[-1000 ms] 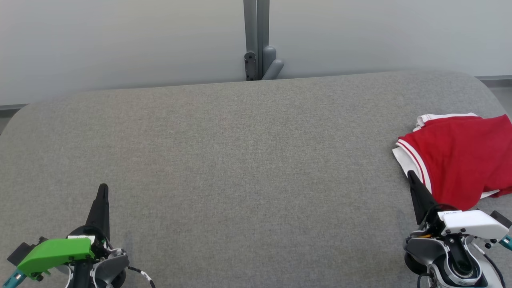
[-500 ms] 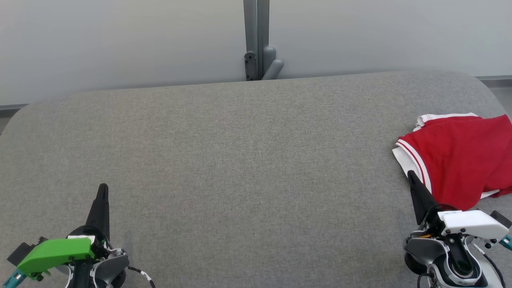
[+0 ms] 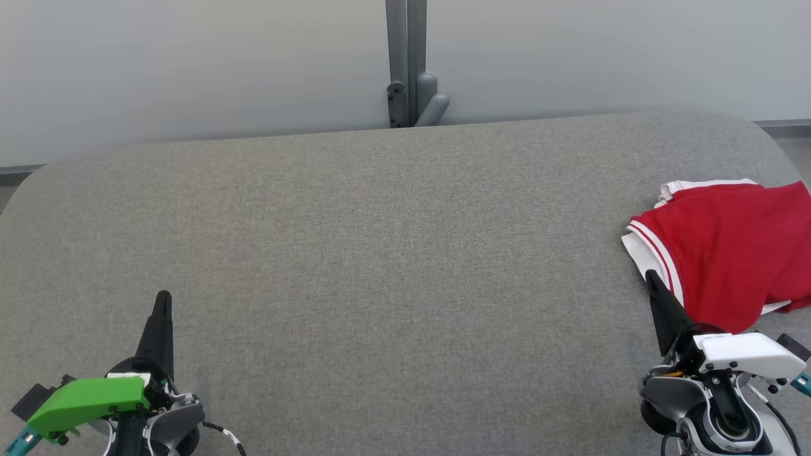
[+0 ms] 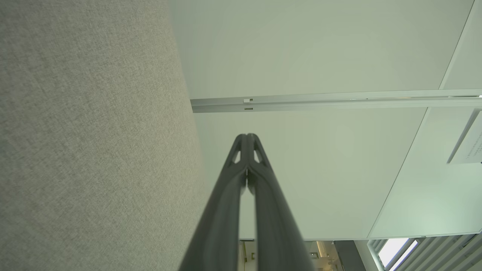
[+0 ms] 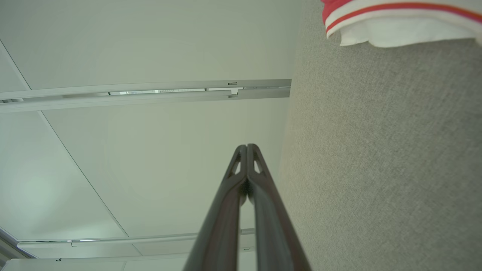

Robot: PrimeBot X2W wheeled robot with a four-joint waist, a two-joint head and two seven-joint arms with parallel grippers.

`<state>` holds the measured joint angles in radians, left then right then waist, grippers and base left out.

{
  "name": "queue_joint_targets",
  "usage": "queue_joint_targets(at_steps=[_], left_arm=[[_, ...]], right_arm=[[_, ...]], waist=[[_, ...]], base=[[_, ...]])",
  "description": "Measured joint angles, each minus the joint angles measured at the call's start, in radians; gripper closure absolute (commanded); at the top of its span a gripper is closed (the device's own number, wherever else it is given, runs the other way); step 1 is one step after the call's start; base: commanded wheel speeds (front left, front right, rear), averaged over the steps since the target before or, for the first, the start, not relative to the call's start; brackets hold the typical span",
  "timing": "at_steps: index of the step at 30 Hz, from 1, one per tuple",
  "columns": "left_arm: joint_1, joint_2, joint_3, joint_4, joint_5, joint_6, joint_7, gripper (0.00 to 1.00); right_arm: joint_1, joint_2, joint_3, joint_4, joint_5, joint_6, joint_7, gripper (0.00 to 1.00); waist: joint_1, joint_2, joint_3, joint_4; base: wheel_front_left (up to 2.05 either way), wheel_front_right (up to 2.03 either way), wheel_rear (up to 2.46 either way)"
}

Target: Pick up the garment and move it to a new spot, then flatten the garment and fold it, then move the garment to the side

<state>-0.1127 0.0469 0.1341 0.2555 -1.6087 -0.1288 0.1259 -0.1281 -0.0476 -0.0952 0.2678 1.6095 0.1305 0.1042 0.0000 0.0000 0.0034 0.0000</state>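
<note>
The garment (image 3: 735, 247) is red with white trim and red stripes, lying bunched at the right edge of the grey table (image 3: 380, 253); its striped white hem (image 5: 395, 22) shows at the top of the right wrist view. My right gripper (image 3: 650, 276) is shut and empty, its tip just in front of the garment's near-left edge. In the right wrist view its fingers (image 5: 247, 146) are pressed together. My left gripper (image 3: 163, 296) rests at the lower left, far from the garment, shut with nothing in it; the left wrist view shows its tips (image 4: 247, 136) closed.
A grey post with a bracket (image 3: 408, 76) stands behind the table's far edge against a pale wall. The table's felt surface stretches wide between the two grippers. The garment runs past the head view's right edge.
</note>
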Motion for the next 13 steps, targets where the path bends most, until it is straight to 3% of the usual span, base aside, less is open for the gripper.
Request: queue_joint_targets(at_steps=[13], left_arm=[[0.0, 0.0, 0.0, 0.0, 0.0, 0.0, 0.0, 1.0]], right_arm=[[0.0, 0.0, 0.0, 0.0, 0.0, 0.0, 0.0, 1.0]], waist=[[0.0, 0.0, 0.0, 0.0]], base=[[0.0, 0.0, 0.0]])
